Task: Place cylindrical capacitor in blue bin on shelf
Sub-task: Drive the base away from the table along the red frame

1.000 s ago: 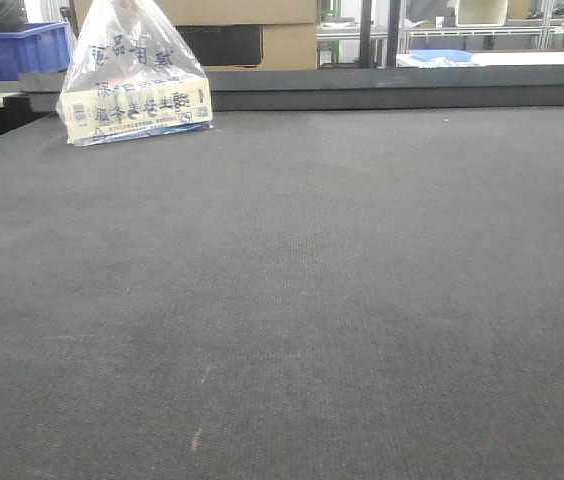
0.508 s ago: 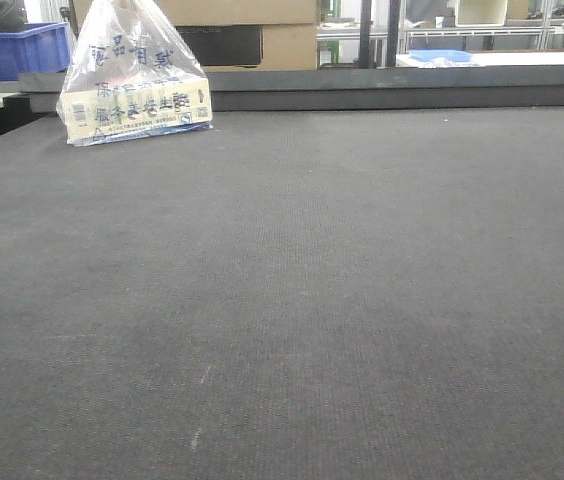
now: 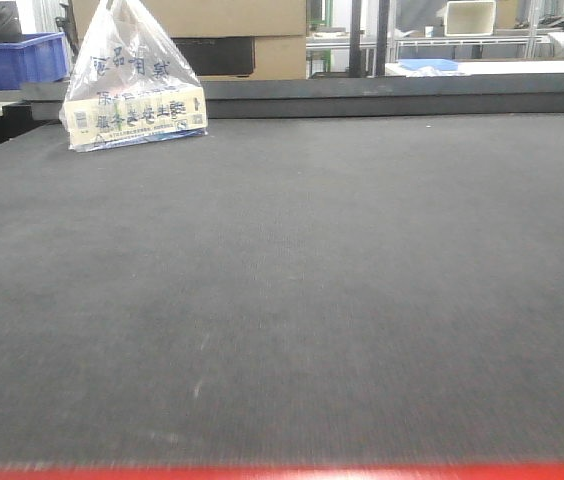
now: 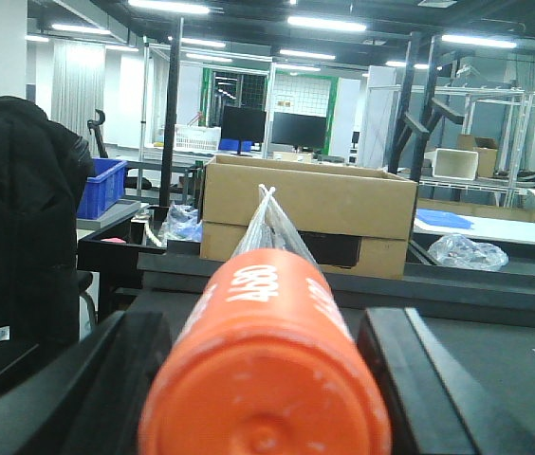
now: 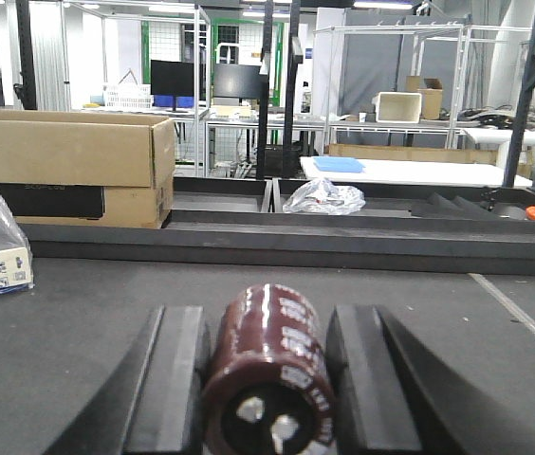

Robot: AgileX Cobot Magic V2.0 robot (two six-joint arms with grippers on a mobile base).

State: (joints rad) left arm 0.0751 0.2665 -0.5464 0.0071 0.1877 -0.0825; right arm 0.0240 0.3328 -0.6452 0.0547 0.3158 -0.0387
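Dark table (image 3: 362,300), bag (image 3: 134,85) far L, capacitor (image 5: 269,384) in R pincer (image 5: 267,322)

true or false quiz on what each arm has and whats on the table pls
1. The right end effector is closed on a dark brown capacitor. True.
2. The left end effector is empty. False: an orange cylinder sits clamped between its fingers.
3. A plastic bag with a printed box inside stands on the dark table, far left. True.
4. The blue bin stands on the dark table beside the bag. False: it sits beyond the table's far edge, in the background to the left.
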